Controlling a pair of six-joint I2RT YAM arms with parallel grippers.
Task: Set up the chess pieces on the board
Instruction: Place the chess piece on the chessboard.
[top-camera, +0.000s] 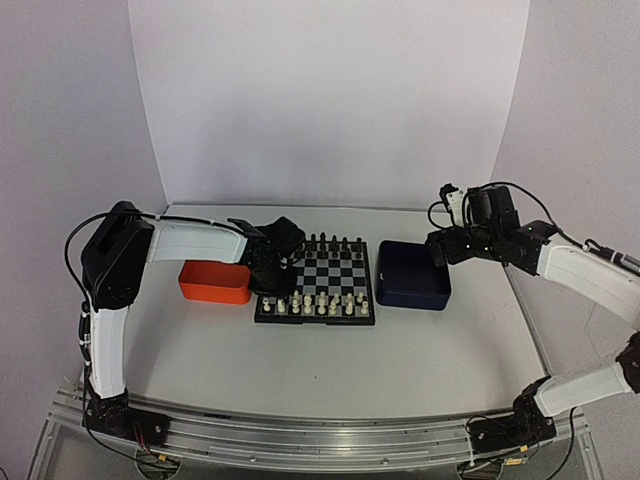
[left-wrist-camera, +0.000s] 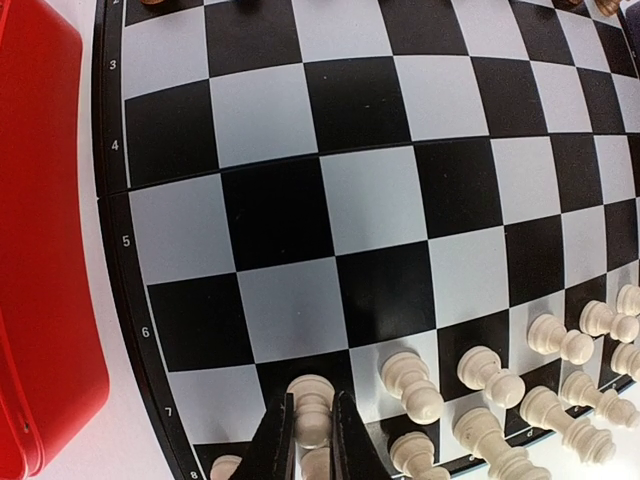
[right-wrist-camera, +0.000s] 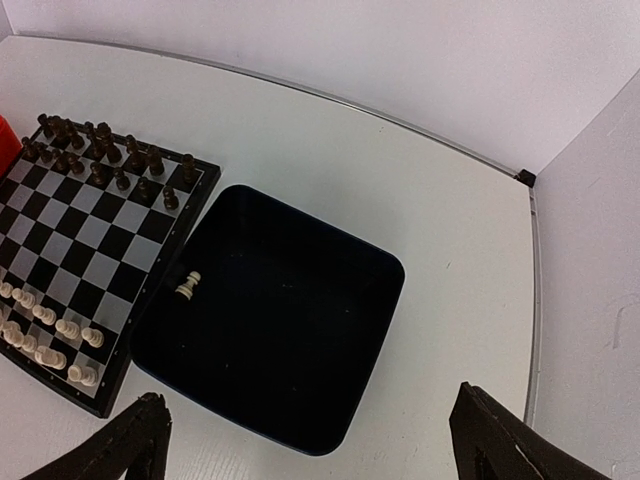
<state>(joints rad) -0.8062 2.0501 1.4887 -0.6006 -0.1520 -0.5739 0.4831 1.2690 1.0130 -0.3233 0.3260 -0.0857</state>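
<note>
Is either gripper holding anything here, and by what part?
The left gripper pinches a cream-white pawn by its body, just below the head. The right gripper is open and empty.

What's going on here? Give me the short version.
The left arm's fingers are closed around a tiny cream-white pawn near the near-left corner of the small black-and-silver chessboard, where many cream-white pieces already stand. The right arm's fingers hover open above the dark blue square tray, which holds one cream-white piece.

board 1; orange tray 1; blue tray 1; robot arms 2
</note>
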